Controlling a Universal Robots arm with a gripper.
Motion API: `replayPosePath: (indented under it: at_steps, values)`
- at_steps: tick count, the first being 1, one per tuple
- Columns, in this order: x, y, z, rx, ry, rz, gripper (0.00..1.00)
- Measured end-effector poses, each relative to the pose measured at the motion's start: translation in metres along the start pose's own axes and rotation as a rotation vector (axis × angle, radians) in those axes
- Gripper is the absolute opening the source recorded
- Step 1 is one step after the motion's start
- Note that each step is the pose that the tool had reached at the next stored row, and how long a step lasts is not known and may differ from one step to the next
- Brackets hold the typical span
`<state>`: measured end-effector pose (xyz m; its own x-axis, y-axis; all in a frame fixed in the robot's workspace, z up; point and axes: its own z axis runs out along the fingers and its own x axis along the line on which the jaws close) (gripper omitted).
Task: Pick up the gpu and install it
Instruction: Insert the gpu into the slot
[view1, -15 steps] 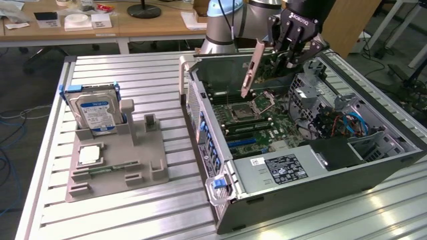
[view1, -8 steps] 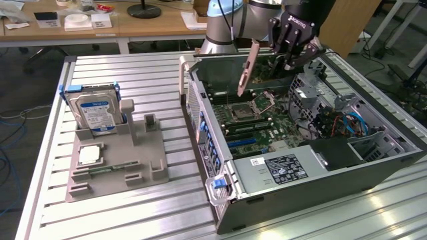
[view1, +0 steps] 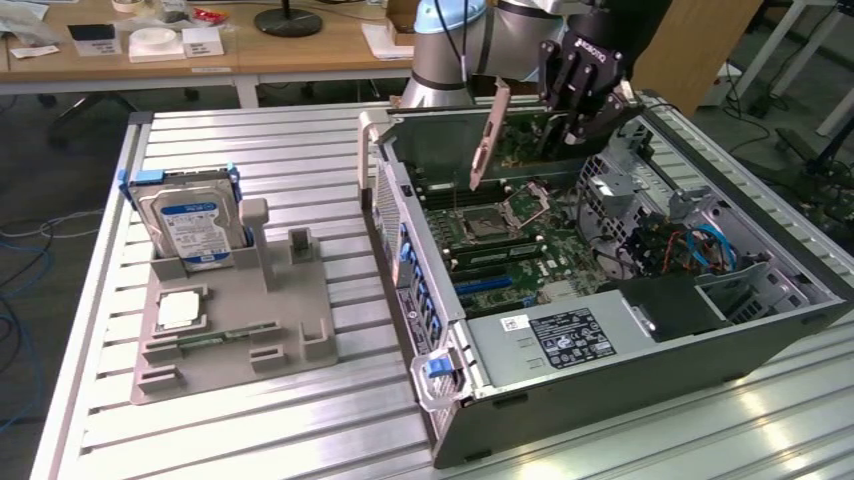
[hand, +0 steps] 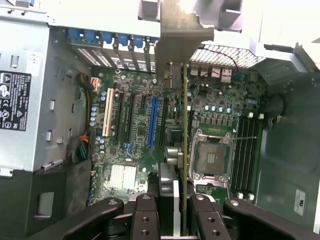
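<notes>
View down my gripper (hand: 182, 212), clamped on one end of the gpu (hand: 184, 130). The card shows edge-on, its long axis running away to its metal bracket (hand: 180, 35), and its faces are hidden. It hangs above the motherboard (hand: 135, 150), between the blue slot (hand: 152, 122) and the CPU socket (hand: 212, 155).
</notes>
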<state>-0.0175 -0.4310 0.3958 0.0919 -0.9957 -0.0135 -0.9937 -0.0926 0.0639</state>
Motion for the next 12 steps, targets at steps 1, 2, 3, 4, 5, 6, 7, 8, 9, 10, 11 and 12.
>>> replayPosePath:
  at_steps: [1,2,3,4,5,6,7,8,9,10,11,12]
  values:
    - [0.0,-0.0001,0.0008,0.0024,-0.0002,0.007,0.28]
    - [0.0,-0.0001,0.0015,0.0043,-0.0003,0.013,0.28]
    - [-0.0001,-0.0002,0.002,0.0047,-0.0003,0.016,0.28]
    - [-0.0003,-0.0003,0.0025,0.0049,0.0002,0.016,0.28]
    - [-0.0005,-0.0002,0.003,0.0054,0.0012,0.016,0.28]
    - [-0.0005,0.0008,0.0035,0.009,0.0015,0.016,0.28]
    - [-0.0008,0.002,0.0039,0.0152,0.0023,0.016,0.28]
    - [-0.001,0.0023,0.0047,0.0191,0.0029,0.016,0.28]
    - [-0.0009,0.0022,0.0057,0.02,0.003,0.016,0.28]
    - [-0.001,0.0023,0.0065,0.0203,0.0054,0.016,0.28]
    - [-0.0009,0.0022,0.0074,0.0202,0.0082,0.016,0.28]
    - [-0.0009,0.0022,0.0091,0.0201,0.0097,0.016,0.28]
